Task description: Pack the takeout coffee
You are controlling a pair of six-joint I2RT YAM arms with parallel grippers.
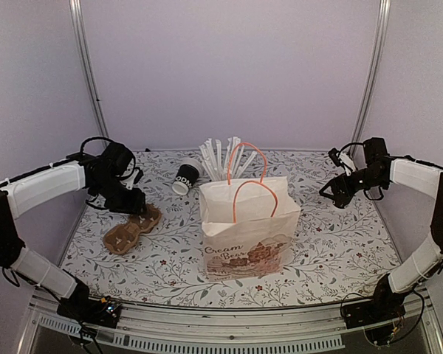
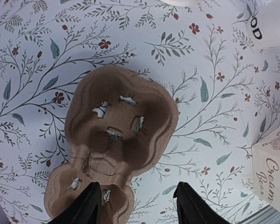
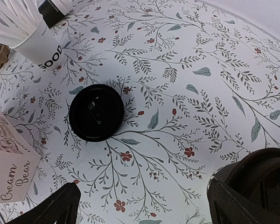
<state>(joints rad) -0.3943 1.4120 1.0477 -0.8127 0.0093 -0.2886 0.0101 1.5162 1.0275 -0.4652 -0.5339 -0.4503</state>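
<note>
The takeout coffee (image 3: 96, 112), a cup with a round black lid, stands upright on the flowered table; I see it from above in the right wrist view. The bag hides it in the top view. My right gripper (image 3: 144, 211) is open and empty, above the table and short of the cup; in the top view it (image 1: 332, 190) hangs at the right. My left gripper (image 2: 137, 207) is open and empty over a brown cardboard cup carrier (image 2: 116, 135), its left finger above the carrier's near end. In the top view it (image 1: 133, 205) is at the left.
A white paper bag (image 1: 247, 221) with orange handles stands mid-table; its corner shows in the right wrist view (image 3: 9, 177). A white cup of wrapped sticks (image 3: 39, 44) stands behind it. A dark lidless cup (image 1: 184, 178) lies on its side. The carrier (image 1: 133, 230) lies left.
</note>
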